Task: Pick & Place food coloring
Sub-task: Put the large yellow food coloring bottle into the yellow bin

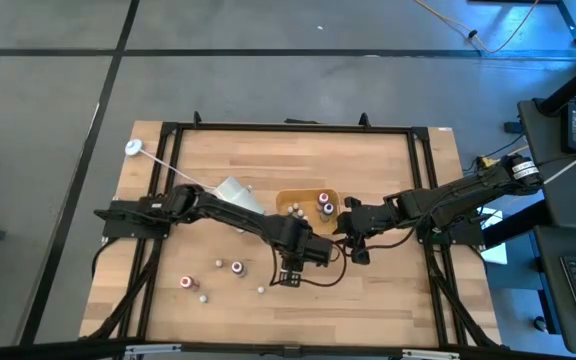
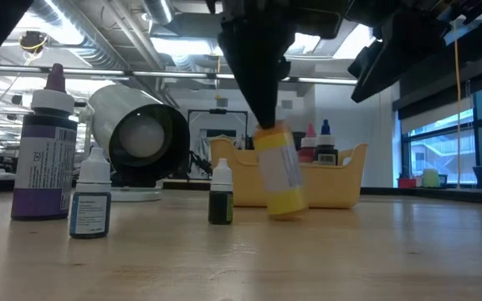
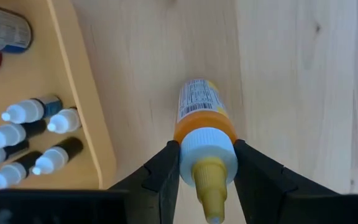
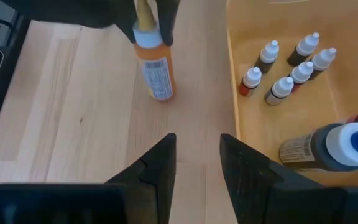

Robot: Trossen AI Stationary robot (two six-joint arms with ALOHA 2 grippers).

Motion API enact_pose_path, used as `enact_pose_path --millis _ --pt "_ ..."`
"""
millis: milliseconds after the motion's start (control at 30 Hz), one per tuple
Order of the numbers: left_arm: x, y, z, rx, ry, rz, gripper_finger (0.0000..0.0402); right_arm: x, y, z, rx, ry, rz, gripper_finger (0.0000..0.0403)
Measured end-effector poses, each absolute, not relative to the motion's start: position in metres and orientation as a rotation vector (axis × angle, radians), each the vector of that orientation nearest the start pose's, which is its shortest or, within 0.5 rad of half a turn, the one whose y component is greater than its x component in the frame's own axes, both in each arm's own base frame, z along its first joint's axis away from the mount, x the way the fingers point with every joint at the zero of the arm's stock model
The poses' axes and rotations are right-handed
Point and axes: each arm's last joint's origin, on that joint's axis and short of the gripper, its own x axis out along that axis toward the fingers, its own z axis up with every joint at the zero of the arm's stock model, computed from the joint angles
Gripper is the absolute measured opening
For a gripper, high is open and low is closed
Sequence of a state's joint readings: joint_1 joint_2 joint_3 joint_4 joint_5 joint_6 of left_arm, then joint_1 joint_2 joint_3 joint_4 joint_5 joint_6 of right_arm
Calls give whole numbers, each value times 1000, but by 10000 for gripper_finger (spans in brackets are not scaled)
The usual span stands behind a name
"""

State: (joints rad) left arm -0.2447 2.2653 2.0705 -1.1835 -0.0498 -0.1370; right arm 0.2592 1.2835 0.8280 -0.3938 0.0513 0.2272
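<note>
My left gripper (image 3: 207,163) is shut on an orange-yellow food coloring bottle (image 3: 199,106) with a white cap, just in front of the near side of the orange tray (image 1: 286,197). The same bottle (image 2: 279,180) shows in the low view, in front of the tray. The tray (image 4: 241,130) holds several small bottles (image 4: 291,68) and a larger dark one (image 4: 328,146). More bottles (image 1: 218,264) stand loose on the table's near left part. My right gripper (image 4: 197,158) is open, hovering beside the tray's right end and touching nothing. My left gripper pinches the bottle by its white cap (image 3: 207,149), one finger (image 3: 163,171) on each side, coming from above and pointing down. The bottle hangs nearly upright, slightly tilted, with its base (image 2: 288,213) at the tabletop. I cannot tell whether the base touches the wood.
A large white lamp-like device stands left of the tray. A tall purple bottle (image 2: 44,155), a small blue one (image 2: 90,201) and a small dark one (image 2: 220,196) stand near the low camera. Bare wood lies along the near right part of the table (image 1: 388,290).
</note>
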Motion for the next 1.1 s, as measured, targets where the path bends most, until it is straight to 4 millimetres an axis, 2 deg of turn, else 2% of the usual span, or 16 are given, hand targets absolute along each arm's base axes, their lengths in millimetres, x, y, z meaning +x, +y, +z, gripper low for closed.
enact_pose_path --millis 333,700,1100 --pt "445 -111 223 113 1374 -90 152 247 64 230 77 857 100 126" --pt "445 -111 223 112 1374 -90 161 247 64 230 60 856 108 126" --pt "446 -108 222 57 1384 -148 239 247 64 230 60 856 108 126"
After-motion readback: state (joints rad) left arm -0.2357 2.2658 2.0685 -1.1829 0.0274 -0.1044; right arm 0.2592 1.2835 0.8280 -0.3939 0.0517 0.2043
